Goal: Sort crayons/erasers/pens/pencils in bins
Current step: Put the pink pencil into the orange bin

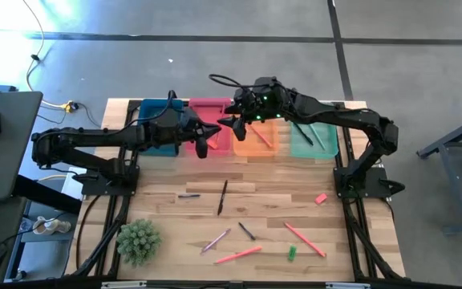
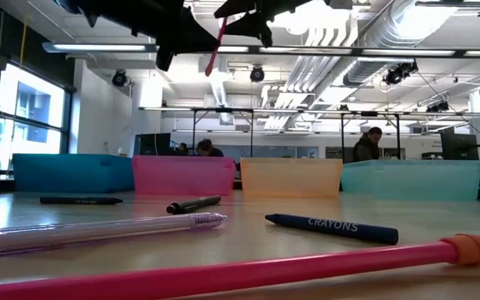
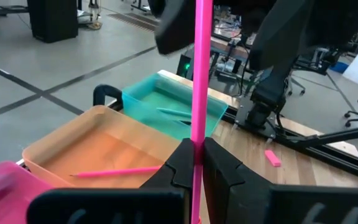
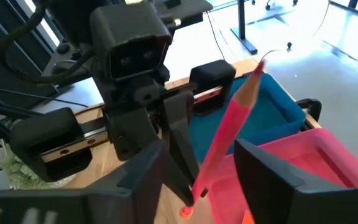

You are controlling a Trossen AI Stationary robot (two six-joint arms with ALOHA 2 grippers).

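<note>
Above the pink tray (image 1: 209, 120), top centre of the high view, the left gripper (image 1: 219, 127) meets the right gripper (image 1: 229, 122). Upper centre in the low view hangs a long pink pencil (image 2: 217, 46). Left wrist view: fingers clenched on the pencil (image 3: 199, 93). Right wrist view: spread fingers flank it (image 4: 229, 134), unclosed.

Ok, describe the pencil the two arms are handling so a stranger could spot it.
Look at the row of four bins along the table's far edge, over the pink bin. There the left gripper is shut on a pink pencil, the right gripper open around it. It's the only stick off the table.
</note>
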